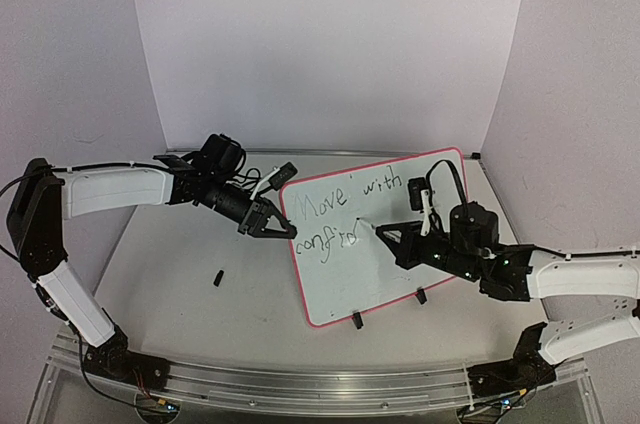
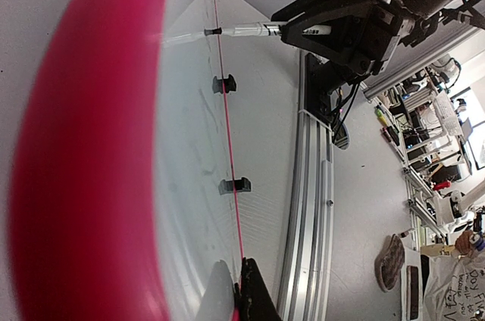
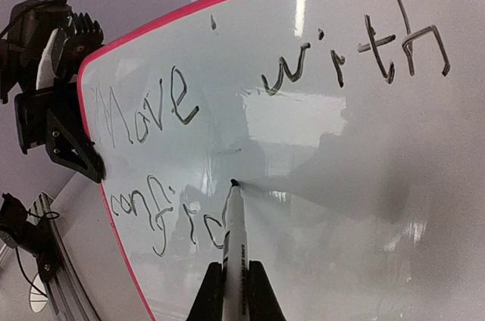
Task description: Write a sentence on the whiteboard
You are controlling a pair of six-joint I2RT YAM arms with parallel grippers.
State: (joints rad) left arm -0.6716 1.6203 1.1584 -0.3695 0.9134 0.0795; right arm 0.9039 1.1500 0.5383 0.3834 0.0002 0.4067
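The whiteboard point(image 1: 400, 269) stands tilted on two black clip feet point(image 1: 356, 320), with a pink-red rim. The sentence point(image 1: 340, 206) reads "Move with" on the top row and "confid" below. My left gripper point(image 1: 284, 230) is shut on the board's left rim; in the left wrist view the gripper point(image 2: 236, 266) pinches the thin pink edge point(image 2: 227, 124). My right gripper point(image 1: 392, 235) is shut on a white marker point(image 1: 368, 227) whose black tip touches the board at the last letter. In the right wrist view the gripper point(image 3: 235, 268) holds the marker point(image 3: 233, 230) beside the sentence point(image 3: 182, 105).
A small black cap point(image 1: 217, 276) lies on the table left of the board. White backdrop walls stand behind and at both sides. An aluminium rail point(image 1: 300, 384) runs along the near edge. The left arm's fingers point(image 3: 72, 151) show at the board's left rim in the right wrist view.
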